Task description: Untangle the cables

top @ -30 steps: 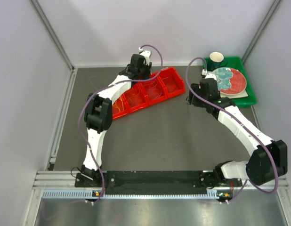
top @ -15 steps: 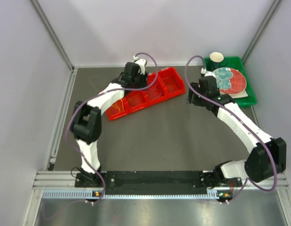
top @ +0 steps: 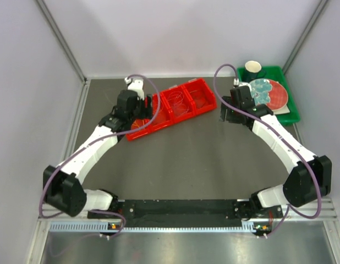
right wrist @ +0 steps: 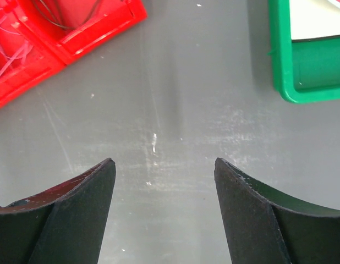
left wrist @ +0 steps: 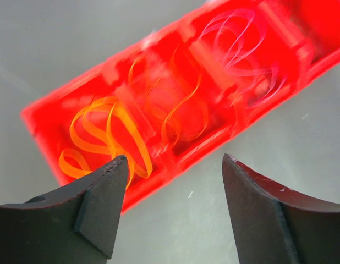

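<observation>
While L fingers [left wrist: 96,212] gape over tray [left wrist: 178,164] edge, R fingers [right wrist: 71,217] overhang table [right wrist: 175,104].

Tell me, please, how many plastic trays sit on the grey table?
2: the red divided plastic tray lies at the far centre-left; the green plastic tray sits in the far right corner. None seems hidden.

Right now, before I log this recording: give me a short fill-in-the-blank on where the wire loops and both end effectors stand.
1. The thin yellow-orange wire loops lie inside the ___ divided plastic tray.
2. The left end effector hovers above that tray with its jaws ___.
3. The right end effector, empty, hangs over the grey tabletop beside the ___ plastic bin.
Missing words: red; open; green.
</observation>
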